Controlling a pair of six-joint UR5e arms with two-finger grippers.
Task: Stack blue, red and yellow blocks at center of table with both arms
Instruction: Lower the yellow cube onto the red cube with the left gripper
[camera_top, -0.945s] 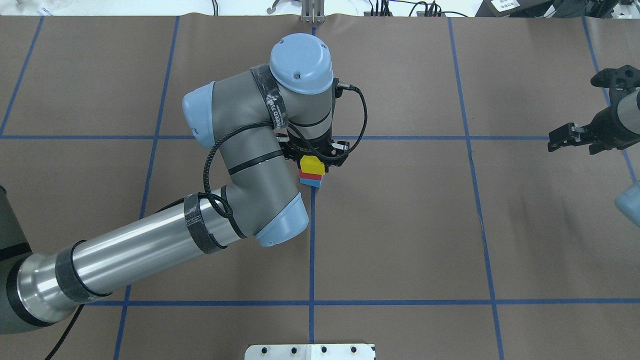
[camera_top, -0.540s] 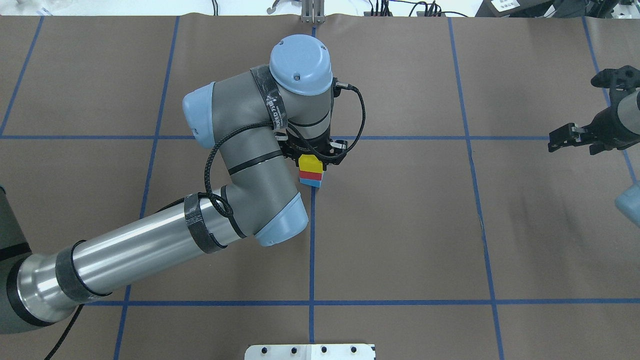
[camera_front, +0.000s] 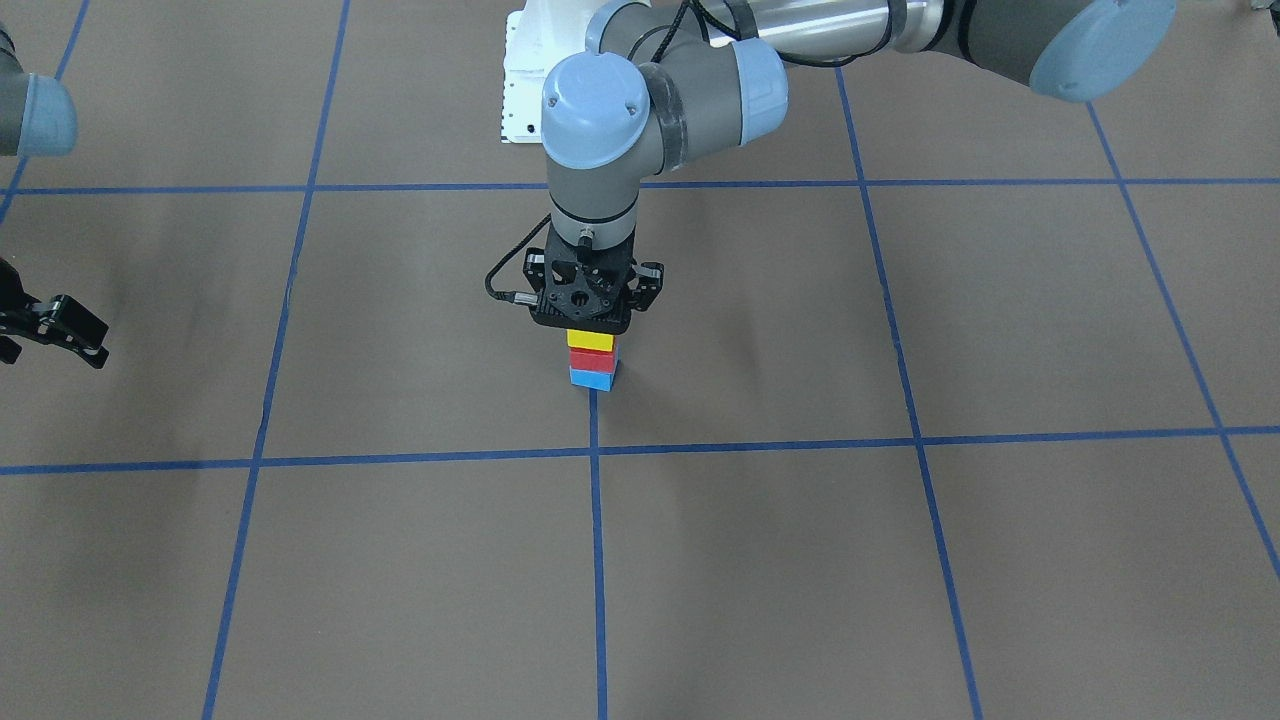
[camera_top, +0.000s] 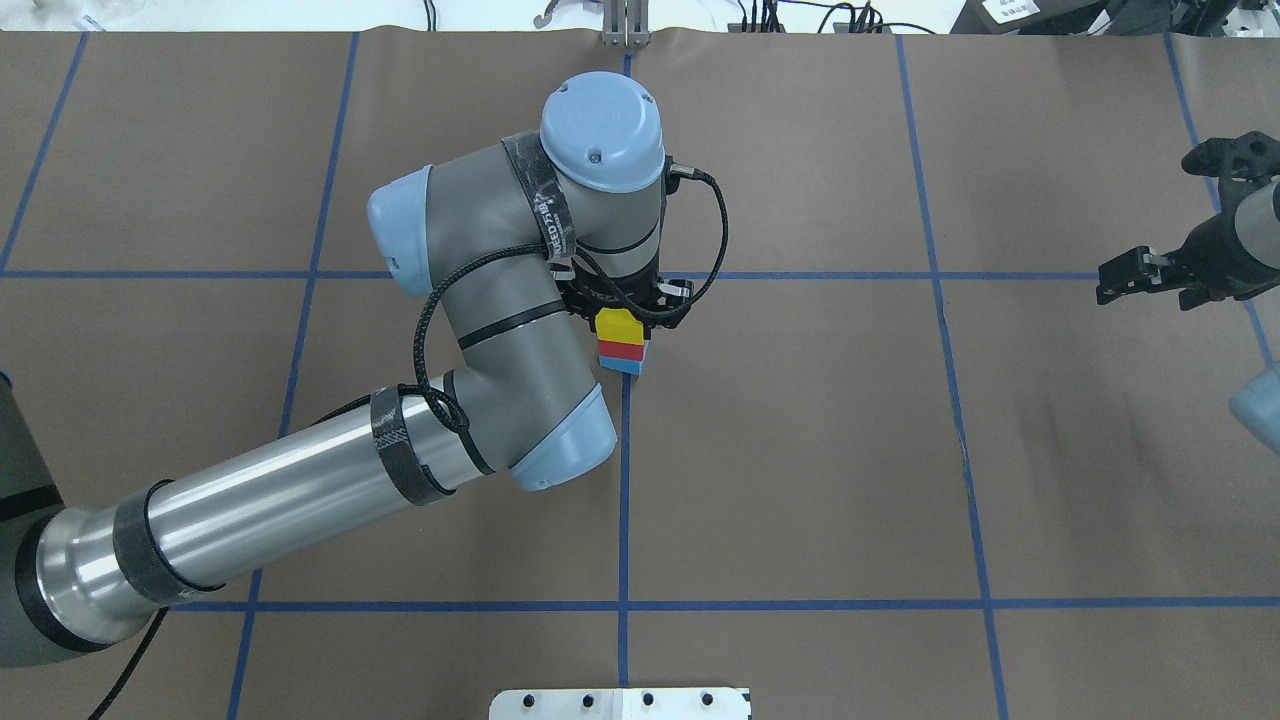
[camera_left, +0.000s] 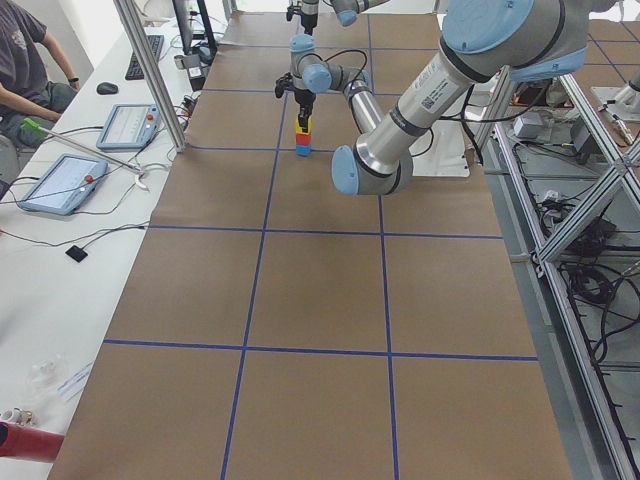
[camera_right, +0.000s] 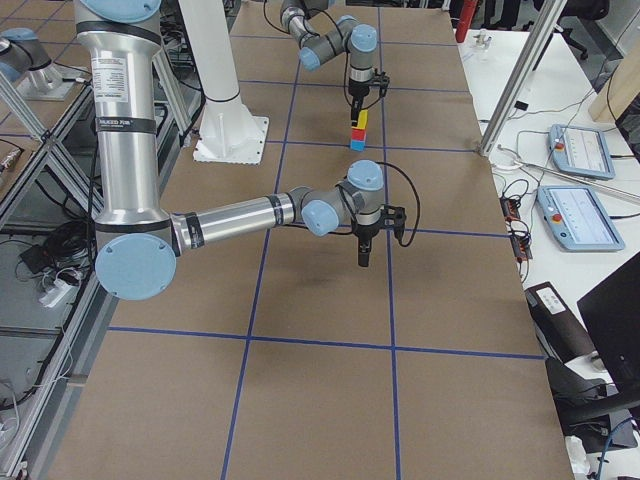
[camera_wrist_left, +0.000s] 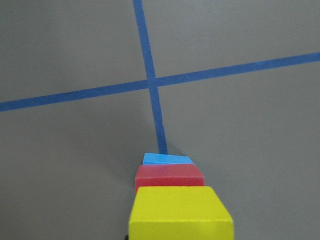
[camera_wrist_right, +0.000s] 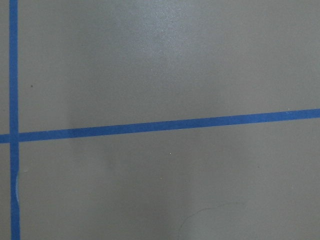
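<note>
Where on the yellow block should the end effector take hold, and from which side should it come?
Probably by two opposite vertical side faces, coming straight down from above. The yellow block sits topmost, over the red block and the blue block, so a sideways push could topple them.

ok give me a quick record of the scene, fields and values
stack, bottom to top: blue block, red block, yellow block
stack place: on the table, on a blue tape line beside a crossing
left tool: right above the yellow block, grip unclear
right tool: far off to the side, holding no block
loose blocks: none
</note>
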